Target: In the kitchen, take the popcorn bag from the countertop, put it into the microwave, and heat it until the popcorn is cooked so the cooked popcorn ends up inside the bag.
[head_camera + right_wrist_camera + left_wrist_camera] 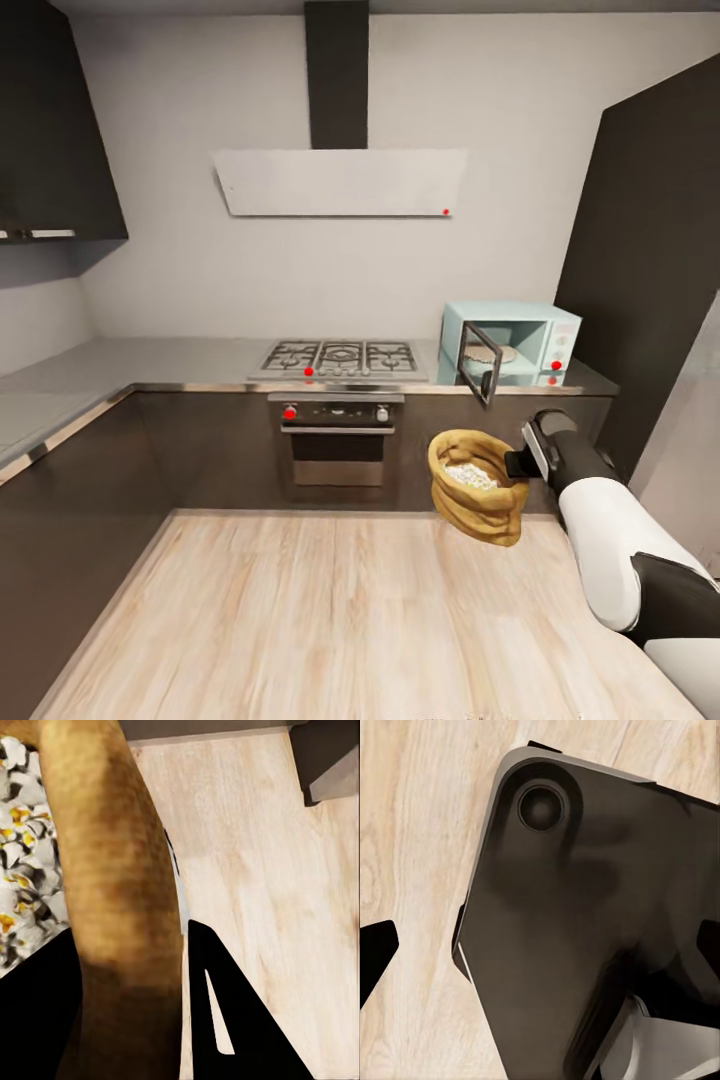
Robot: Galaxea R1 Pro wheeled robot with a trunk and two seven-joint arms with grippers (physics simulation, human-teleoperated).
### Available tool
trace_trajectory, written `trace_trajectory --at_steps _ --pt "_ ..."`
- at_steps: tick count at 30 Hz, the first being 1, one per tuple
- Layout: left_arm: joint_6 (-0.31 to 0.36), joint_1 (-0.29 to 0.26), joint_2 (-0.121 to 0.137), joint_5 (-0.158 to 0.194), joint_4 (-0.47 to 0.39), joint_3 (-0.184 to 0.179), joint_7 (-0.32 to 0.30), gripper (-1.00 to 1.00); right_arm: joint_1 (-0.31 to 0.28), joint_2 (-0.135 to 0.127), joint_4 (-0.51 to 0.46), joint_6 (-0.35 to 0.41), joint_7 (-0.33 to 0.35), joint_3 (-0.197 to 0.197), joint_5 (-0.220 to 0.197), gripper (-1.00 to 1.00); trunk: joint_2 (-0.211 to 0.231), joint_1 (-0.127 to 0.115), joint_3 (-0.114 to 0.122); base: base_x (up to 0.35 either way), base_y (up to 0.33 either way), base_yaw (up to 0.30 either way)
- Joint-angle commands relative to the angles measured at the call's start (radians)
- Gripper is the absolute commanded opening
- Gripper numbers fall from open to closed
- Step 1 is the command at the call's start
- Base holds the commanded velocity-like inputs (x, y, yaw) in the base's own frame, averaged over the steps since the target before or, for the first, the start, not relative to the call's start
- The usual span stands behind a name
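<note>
Kitchen, wood floor | right end effector (516,463) is clamping the popcorn bag (474,486) by its rim, upright so popcorn (470,474) stays in | bag is hanging below tabletop (180,365), near the microwave (510,343), door open for loading | left end effector: cannot tell.

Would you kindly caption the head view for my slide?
Right gripper holds the popcorn bag above the floor, before the open microwave.

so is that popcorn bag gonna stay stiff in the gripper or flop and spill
Probably floppy: the popcorn bag has wrinkled sides and hangs tilted from the right gripper, pinched at its rim. Its open top shows the popcorn, so more tilt could spill some.
</note>
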Motion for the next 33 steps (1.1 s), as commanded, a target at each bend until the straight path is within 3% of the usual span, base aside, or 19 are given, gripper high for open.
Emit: trace_trajectory --at_steps 1,26,33 --pt "-0.002 0.000 0.000 0.006 -0.001 0.002 0.001 1.00 -0.001 -0.002 0.000 0.003 0.004 -0.004 0.001 -1.00 -0.001 0.000 -0.001 0.000 0.000 -0.292" --pt "-0.002 0.000 -0.006 0.008 -0.001 0.006 0.002 1.00 -0.001 -0.003 0.001 0.003 0.006 -0.002 -0.001 -1.00 -0.001 0.000 -0.001 0.001 0.000 -0.292" --pt "-0.001 0.000 -0.006 -0.002 -0.001 -0.004 0.002 1.00 -0.001 -0.001 0.001 0.003 0.006 -0.002 -0.003 -1.00 -0.001 0.000 -0.001 0.195 -0.166 -0.051"
